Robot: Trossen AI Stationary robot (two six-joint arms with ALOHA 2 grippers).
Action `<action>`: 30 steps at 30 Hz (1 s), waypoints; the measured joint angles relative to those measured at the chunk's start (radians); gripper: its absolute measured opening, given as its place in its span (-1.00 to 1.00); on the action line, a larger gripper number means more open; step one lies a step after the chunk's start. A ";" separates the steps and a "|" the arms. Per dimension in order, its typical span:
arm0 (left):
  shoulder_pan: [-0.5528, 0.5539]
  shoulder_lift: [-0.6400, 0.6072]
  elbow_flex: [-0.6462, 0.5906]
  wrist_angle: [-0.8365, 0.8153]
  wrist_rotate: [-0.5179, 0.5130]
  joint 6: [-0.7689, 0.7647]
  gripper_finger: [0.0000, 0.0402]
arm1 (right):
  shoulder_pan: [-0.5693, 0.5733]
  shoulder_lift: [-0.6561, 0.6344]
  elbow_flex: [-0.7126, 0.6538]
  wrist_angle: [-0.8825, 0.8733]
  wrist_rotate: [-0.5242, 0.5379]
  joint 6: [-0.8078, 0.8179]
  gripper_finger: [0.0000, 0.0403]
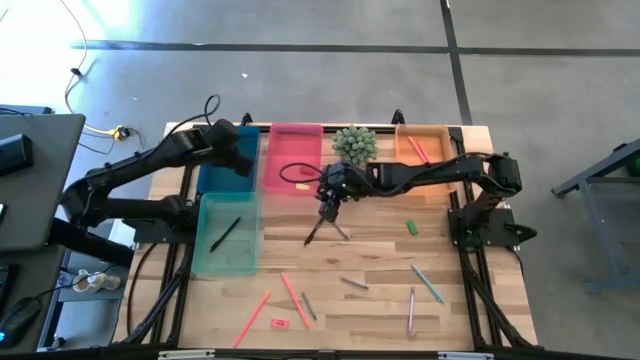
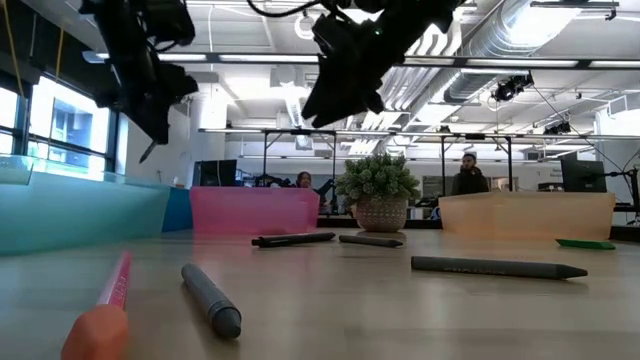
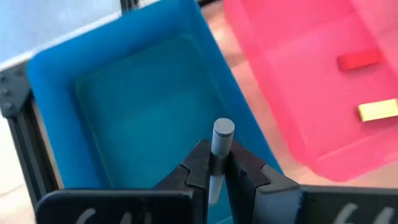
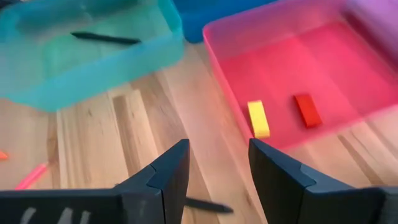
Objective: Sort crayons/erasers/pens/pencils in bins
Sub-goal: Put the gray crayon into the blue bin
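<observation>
High view: the left gripper (image 1: 240,160) hangs over the shallow translucent blue plastic bin (image 1: 226,168), and the right gripper (image 1: 328,205) hovers just beside the shallow translucent pink bin (image 1: 294,157), above two dark thin sticks (image 1: 322,231) crossing on the pale wooden table (image 1: 380,265); salmon-pink pencils (image 1: 293,297) lie close together near the front edge. If the right gripper descends on that crossing, I judge it could pinch both sticks or flick one aside. Low view: both arms hang above the tabletop, yet this level angle hides what either holds. Left wrist view: the fingers are clamped tight on a short grey round-ended stick (image 3: 219,149) standing upright over the blue bin's floor; since it sits between the very tips, I judge it could tilt and bounce out on release. Right wrist view: the right jaws stand wide and empty, a dark stick below them, and here a yellow eraser block (image 4: 259,119) and a red eraser block (image 4: 307,110) show clearly inside the pink bin, with a dark pen (image 4: 106,38) in the pale teal translucent bin (image 4: 81,59).
</observation>
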 joint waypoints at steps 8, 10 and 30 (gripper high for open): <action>0.034 0.163 0.000 0.007 0.042 -0.010 -0.90 | -0.009 0.000 0.000 -0.072 -0.010 -0.001 -0.23; 0.042 0.199 0.000 0.008 0.042 -0.009 -0.91 | -0.008 0.000 0.000 -0.076 -0.010 -0.001 -0.23; 0.138 0.420 -0.001 0.024 0.105 0.029 -0.90 | -0.008 0.000 0.000 -0.118 -0.021 0.022 -0.23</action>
